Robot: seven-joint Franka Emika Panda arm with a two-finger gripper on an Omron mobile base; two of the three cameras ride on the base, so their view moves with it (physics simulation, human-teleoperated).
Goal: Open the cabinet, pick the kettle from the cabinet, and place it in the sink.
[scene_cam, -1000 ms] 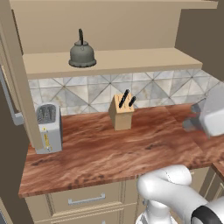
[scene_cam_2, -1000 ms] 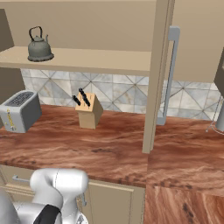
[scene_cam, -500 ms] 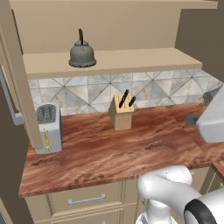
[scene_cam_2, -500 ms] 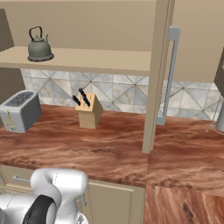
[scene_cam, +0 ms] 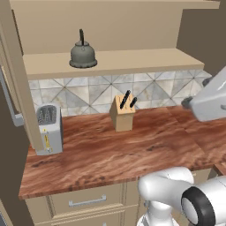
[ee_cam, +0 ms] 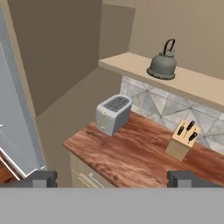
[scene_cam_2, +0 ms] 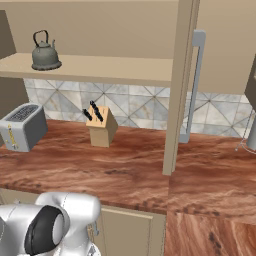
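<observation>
Kettle: the kettle stands upright on the cabinet's bottom board, towards its left end, doors swung open, nothing touching it.
Build: squat, round, dull grey metal; judged rigid, fairly light if empty, smooth and likely slippery on the body.
Hold point: the dark arched handle over the lid looks the best place, pinched across its top; the thin spout seems too slight.
Tool: the tool has its tips spread wide, empty, well apart from the kettle.
Tabletop: the tabletop below carries a toaster and a knife block.
Risk: a pinch on the handle could let the body swing.
</observation>
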